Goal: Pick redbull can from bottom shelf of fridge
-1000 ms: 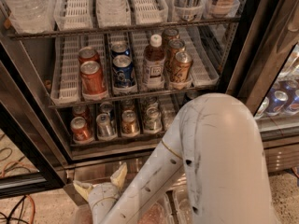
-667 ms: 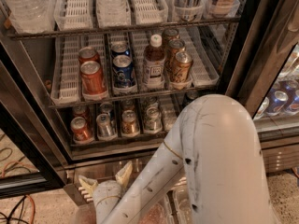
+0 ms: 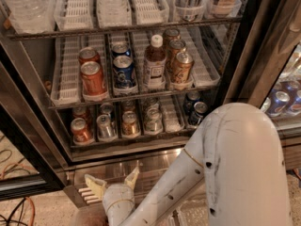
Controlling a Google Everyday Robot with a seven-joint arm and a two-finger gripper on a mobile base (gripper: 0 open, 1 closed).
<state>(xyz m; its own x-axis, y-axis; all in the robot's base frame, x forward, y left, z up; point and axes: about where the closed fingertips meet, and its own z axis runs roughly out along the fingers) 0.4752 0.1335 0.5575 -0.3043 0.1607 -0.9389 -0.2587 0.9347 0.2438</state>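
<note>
The end effector hangs wide open and empty, low before the fridge's steel base. The redbull can is at its 12 o'clock, at the front of the bottom shelf. Dividers fence it from the red can and gold can, probably to leave finger room.

Brown bottle, blue can, orange-red can

Gripper sat low before the fridge base, fingers spread. Its wrist ran off the lower edge. White arm covered the right end of the bottom shelf and part of the dark blue cans. Rear cans in each lane were partly hidden behind front ones. Top rack was cut off at the upper edge. Can labels were too blurred to read.
</note>
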